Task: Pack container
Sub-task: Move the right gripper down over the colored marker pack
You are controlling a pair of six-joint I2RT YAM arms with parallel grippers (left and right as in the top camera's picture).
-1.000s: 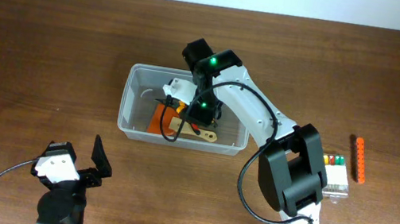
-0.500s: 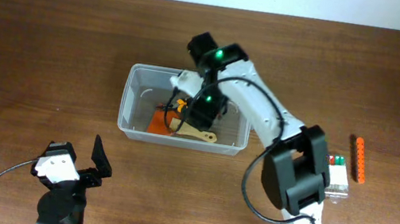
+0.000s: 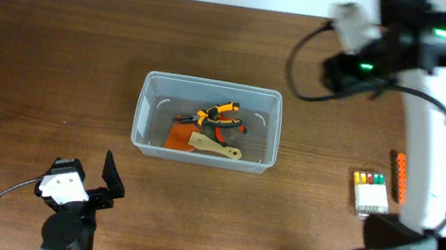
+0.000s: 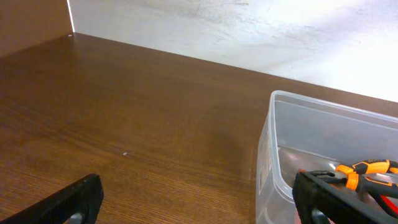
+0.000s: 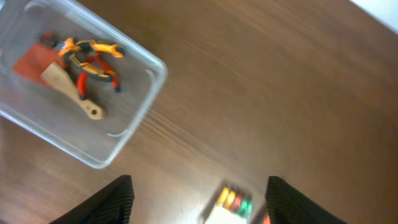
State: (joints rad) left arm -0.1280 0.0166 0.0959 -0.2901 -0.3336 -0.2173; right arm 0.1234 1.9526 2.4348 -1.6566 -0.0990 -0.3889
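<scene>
The container (image 3: 146, 113), a clear rectangular tub, stands mid-table. In it lie orange-and-black pliers (image 3: 218, 109), a red-handled tool (image 3: 227, 126) and a wooden-handled scraper (image 3: 206, 144). My right gripper (image 3: 340, 63) hangs high over the table, beyond the tub's far right corner. In the right wrist view this gripper (image 5: 199, 190) is open and empty, with the container (image 5: 134, 121) at the upper left. My left gripper (image 3: 88, 180) rests near the front left. In the left wrist view it (image 4: 199, 199) is open, and the container (image 4: 270, 155) stands just ahead on the right.
A small case of coloured bits (image 3: 370, 191) lies right of the tub, blurred in the right wrist view (image 5: 230, 200). A red-orange stick (image 3: 398, 177) lies beside it. The pale wall edge runs along the far side of the table.
My right gripper opened inside the tub, left the orange pliers there, then rose and swung away to the far right. The left arm stayed still.
</scene>
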